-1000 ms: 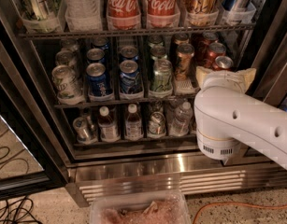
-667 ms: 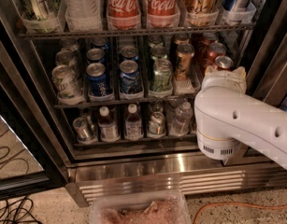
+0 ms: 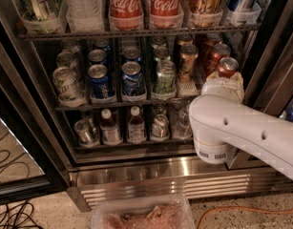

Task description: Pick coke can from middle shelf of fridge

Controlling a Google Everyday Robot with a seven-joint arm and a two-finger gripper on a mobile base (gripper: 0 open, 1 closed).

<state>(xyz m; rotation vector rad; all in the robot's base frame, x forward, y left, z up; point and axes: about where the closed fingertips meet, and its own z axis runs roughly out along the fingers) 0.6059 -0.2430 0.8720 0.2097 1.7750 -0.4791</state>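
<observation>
The fridge stands open, with a steel frame and a slatted grille below. The middle shelf is a dark wire rack with rows of small cans. Red coke cans stand in its rightmost row; the front one shows its silver top. My gripper is at the end of the white arm, right in front of and just below that front coke can. The arm's cream end covers the fingers and the can's lower body.
Blue cans, green cans and a bronze-gold can fill the other rows. Large Coca-Cola cans stand on the rack above, small capped bottles below. A clear tub and an orange cable lie on the floor.
The gripper end has edged slightly left and down. The cans have not moved.
</observation>
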